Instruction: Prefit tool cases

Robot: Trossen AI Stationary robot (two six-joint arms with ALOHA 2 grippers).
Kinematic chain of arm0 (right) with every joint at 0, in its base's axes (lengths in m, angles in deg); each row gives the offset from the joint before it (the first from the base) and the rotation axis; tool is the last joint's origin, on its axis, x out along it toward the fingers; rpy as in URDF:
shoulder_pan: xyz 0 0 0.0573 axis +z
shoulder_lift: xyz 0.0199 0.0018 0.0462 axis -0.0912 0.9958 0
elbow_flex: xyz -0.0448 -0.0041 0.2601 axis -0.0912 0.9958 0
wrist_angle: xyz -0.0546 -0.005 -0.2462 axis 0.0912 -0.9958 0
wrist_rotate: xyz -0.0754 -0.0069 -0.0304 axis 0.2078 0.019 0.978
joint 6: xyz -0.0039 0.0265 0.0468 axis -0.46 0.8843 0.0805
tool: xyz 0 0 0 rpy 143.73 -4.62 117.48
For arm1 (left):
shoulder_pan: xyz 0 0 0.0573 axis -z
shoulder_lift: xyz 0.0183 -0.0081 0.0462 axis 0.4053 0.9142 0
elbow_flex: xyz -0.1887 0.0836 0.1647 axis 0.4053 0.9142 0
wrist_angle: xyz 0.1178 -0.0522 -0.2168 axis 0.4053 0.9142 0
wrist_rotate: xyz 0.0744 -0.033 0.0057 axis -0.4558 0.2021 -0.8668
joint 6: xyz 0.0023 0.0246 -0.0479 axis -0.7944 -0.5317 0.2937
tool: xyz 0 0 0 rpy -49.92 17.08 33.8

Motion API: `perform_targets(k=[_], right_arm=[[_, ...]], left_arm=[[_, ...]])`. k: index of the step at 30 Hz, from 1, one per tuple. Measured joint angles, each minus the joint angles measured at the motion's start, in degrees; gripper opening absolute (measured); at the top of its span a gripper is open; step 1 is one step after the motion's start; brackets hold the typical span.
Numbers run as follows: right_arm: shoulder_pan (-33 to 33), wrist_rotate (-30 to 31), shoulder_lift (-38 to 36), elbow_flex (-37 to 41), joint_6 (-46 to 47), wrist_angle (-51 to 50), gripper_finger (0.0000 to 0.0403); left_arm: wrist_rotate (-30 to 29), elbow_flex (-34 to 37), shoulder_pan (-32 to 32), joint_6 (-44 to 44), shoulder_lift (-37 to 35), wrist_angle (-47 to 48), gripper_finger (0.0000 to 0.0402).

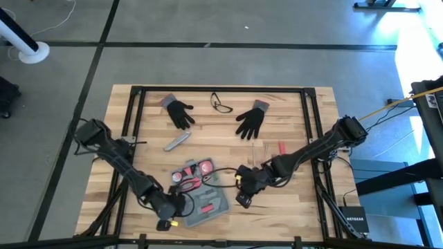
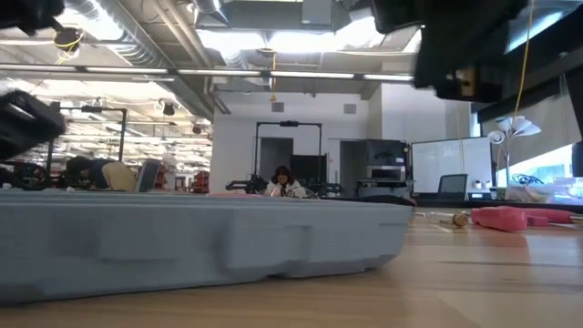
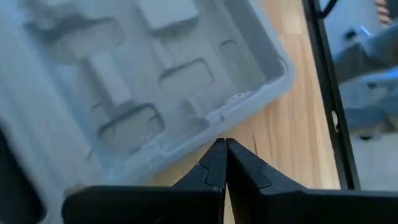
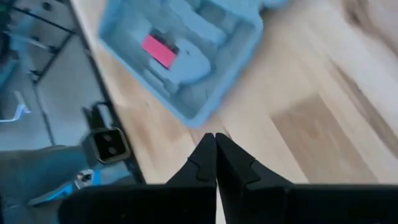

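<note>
Blue-grey plastic tool case (image 1: pixel 205 199) lies open at lower centre of the table (image 1: pixel 297 194), long axis slanting steeply from upper left to lower right; left gripper (image 1: pixel 168 209) and right gripper (image 1: pixel 243 197) flank it, fingers pressed together.

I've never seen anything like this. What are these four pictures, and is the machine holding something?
It is a robot with two dark arms at a wooden table. One picture looks down from above, one sits at table height, and two come from cameras on the wrists. The left claw and right claw are both shut and empty, near the blue-grey tool case. Also lying there: two black gloves, glasses and a small grey bar.
</note>
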Motion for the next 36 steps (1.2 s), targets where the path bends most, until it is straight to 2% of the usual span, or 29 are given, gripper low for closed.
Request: perform_targets(k=[5, 9, 15, 22, 24, 29, 33, 36], right_arm=[[3.41, 0.98, 0.00, 0.00, 9.53, -6.81, 0.0000], [6.17, 3.91, 0.00, 0.00, 15.35, -5.19, 0.0000], [6.63, 8.35, 0.00, 0.00, 18.85, -1.87, 0.0000], [3.02, 11.85, 0.00, 0.00, 19.75, -0.25, 0.0000], [2.08, 12.15, 0.03, 0.00, 19.56, 0.74, 0.0000], [1.22, 12.03, 4.83, 0.00, 20.54, 8.16, 0.0000], [1.42, 10.34, 11.35, -0.02, 24.20, 18.63, 0.0000], [1.34, 12.30, 13.97, -0.71, 27.05, 18.72, 0.0000]], left_arm=[[1.26, 0.02, -4.02, -7.06, 0.61, -3.95, 0.0000], [0.91, 0.02, -8.83, -11.40, 0.66, -6.28, 0.0000], [3.17, 0.00, -13.54, -8.60, 0.63, -7.03, 0.0000], [4.54, 0.02, -12.16, -6.46, -4.96, -2.40, 0.0000], [3.40, 0.02, -11.70, -6.84, -7.64, 0.83, 0.0000], [-5.54, 0.00, -12.38, -10.31, -11.65, 4.98, 0.0000], [-6.65, -0.02, -16.17, -17.10, -9.98, 4.08, 0.0000], [-6.59, 0.02, -19.24, -20.57, -7.70, 4.70, 0.0000]])
